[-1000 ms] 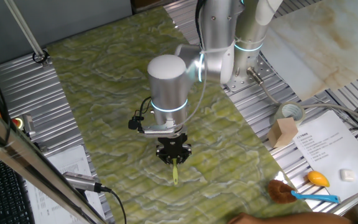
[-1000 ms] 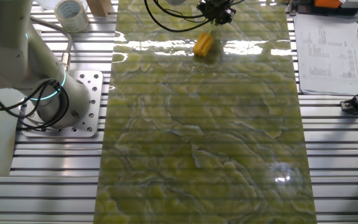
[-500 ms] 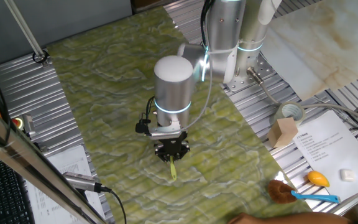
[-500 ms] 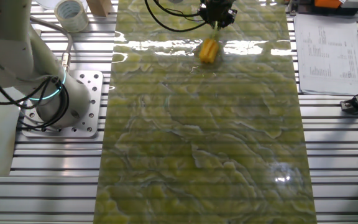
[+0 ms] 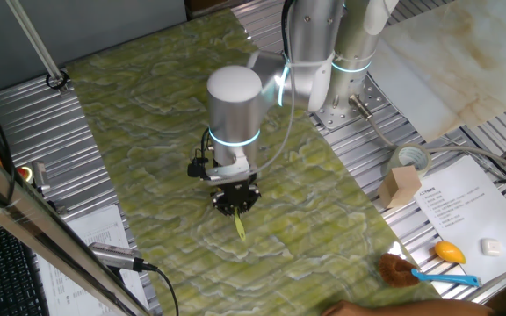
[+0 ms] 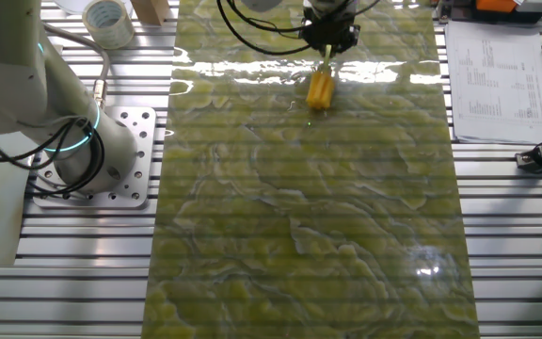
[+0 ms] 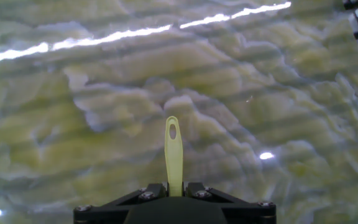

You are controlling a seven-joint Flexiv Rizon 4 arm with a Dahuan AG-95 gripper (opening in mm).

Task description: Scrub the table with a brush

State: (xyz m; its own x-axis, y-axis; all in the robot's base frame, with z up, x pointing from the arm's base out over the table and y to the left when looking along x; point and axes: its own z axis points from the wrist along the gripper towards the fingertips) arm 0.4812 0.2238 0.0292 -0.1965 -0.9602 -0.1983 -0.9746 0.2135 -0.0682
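The table (image 5: 139, 105) is a yellow-green marbled surface with pale veins; it also fills the other fixed view (image 6: 299, 235) and the hand view (image 7: 73, 93). My gripper (image 5: 234, 201) points down over its near middle and is shut on the brush. The thin yellow-green handle (image 5: 239, 228) sticks out below the fingers. In the other fixed view the gripper (image 6: 328, 34) is at the top, and the yellow blocky head (image 6: 320, 89) rests on the table. In the hand view the handle (image 7: 173, 152), with a hole at its tip, is pinched between the jaws of the gripper (image 7: 174, 189).
A tape roll (image 5: 408, 159), a wooden block (image 5: 401, 186), a printed sheet (image 5: 464, 211), an orange object (image 5: 449, 252) and a brown-bristled brush with a blue handle (image 5: 411, 270) lie right of the table. The robot base (image 6: 111, 155) stands on ribbed metal. A beige slab (image 5: 446, 53) lies far right.
The gripper has slid the brush across the table: left and farther away in one fixed view, right and toward the camera in the other. The grip stays shut.
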